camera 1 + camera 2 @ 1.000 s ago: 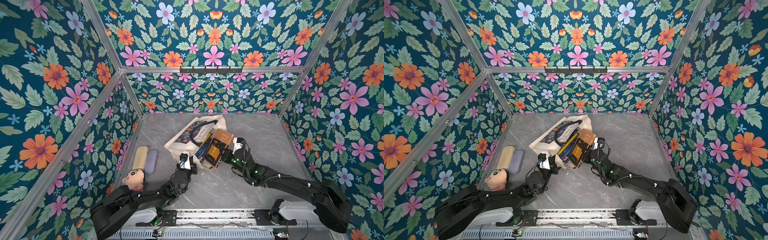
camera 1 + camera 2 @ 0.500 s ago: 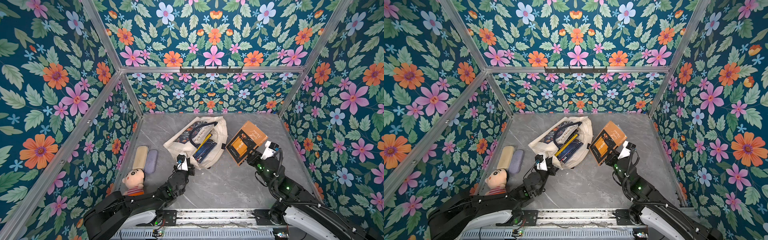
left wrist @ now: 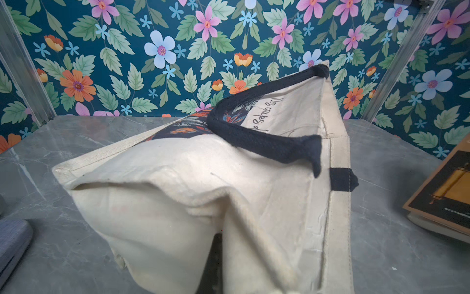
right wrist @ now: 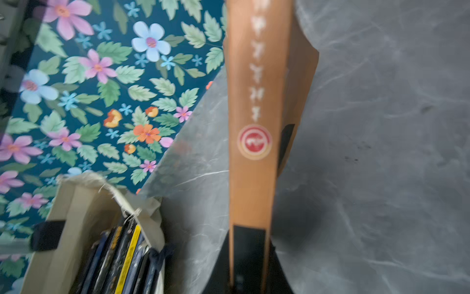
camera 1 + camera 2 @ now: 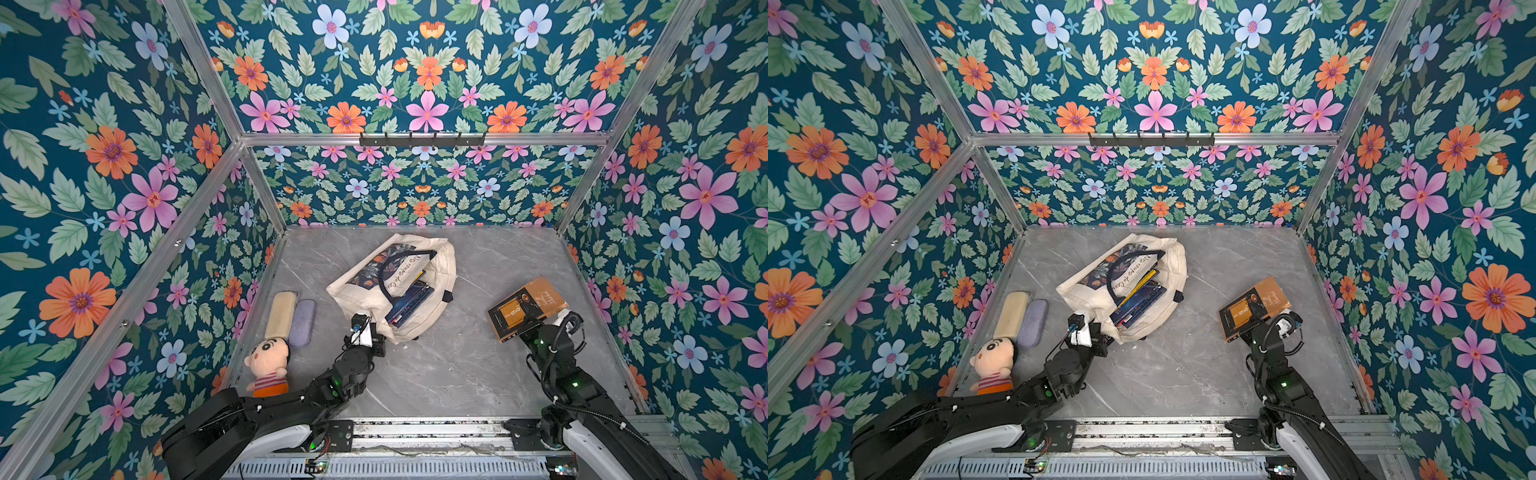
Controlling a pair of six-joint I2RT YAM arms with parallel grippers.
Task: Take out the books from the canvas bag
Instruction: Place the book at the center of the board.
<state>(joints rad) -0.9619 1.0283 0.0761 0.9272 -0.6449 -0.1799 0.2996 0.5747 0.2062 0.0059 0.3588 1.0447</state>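
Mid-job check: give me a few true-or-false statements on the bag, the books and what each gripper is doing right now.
1. The right gripper is shut on the orange-brown book, which is fully outside the cream canvas bag. True.
2. The bag is empty. False: several dark blue books sit inside its open mouth.
3. The left gripper is shut on the bag's near edge. True.
4. The plush doll sits inside the bag. False: it lies on the grey marble-patterned table by the left wall, apart from the bag.
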